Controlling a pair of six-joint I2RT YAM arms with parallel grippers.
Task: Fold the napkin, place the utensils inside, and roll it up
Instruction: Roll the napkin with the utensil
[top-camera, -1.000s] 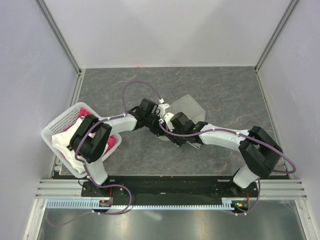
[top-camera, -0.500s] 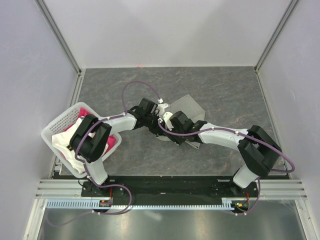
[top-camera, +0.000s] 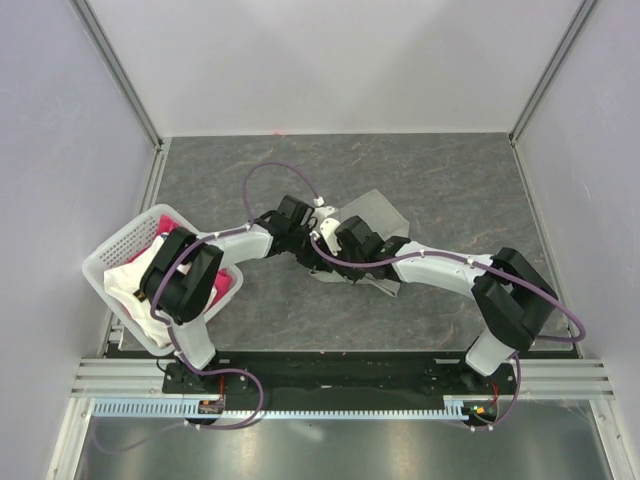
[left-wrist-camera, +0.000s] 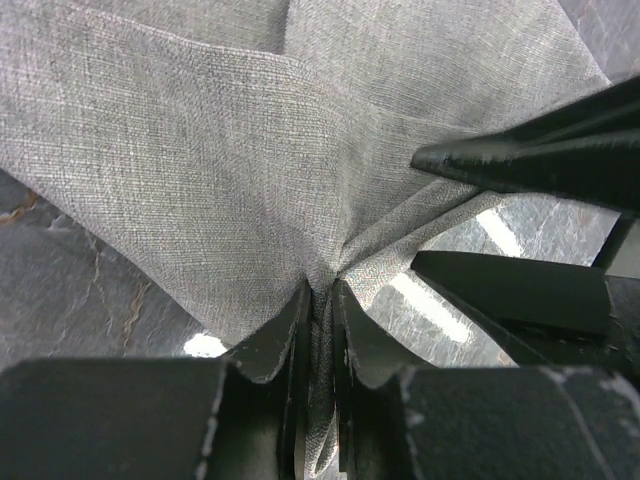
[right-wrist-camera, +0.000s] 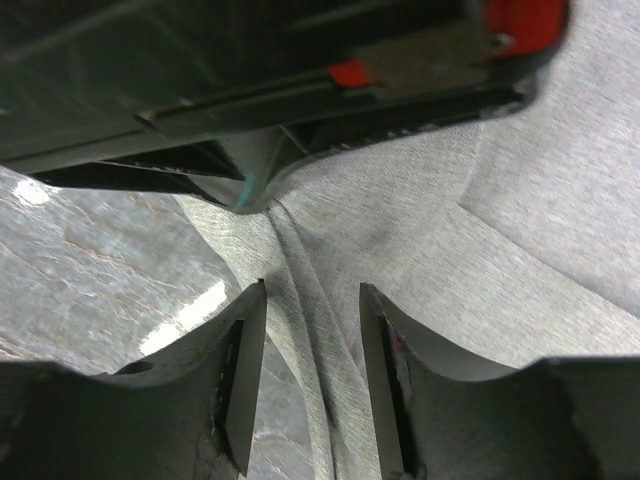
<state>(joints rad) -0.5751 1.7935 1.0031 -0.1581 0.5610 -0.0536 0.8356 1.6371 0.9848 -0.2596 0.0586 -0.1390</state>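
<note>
Your left gripper (left-wrist-camera: 322, 300) pinches a gathered fold of the napkin (left-wrist-camera: 200, 130), jaws pressed tight on it. Your right gripper (right-wrist-camera: 312, 320) stands spread, astride a raised ridge of the same cloth. Napkin: grey, fine weave, puckered at the pinch, lying mid-way on the table (top-camera: 450, 170). Count: one napkin, two grippers, one basket (top-camera: 103, 258) holding one pink cloth (top-camera: 160, 220) and one white cloth (top-camera: 125, 280).

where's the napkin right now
In the top view the napkin lies mid-table, just right of centre, its bunched edge pinched by the left gripper, with the right gripper open astride it.
</note>
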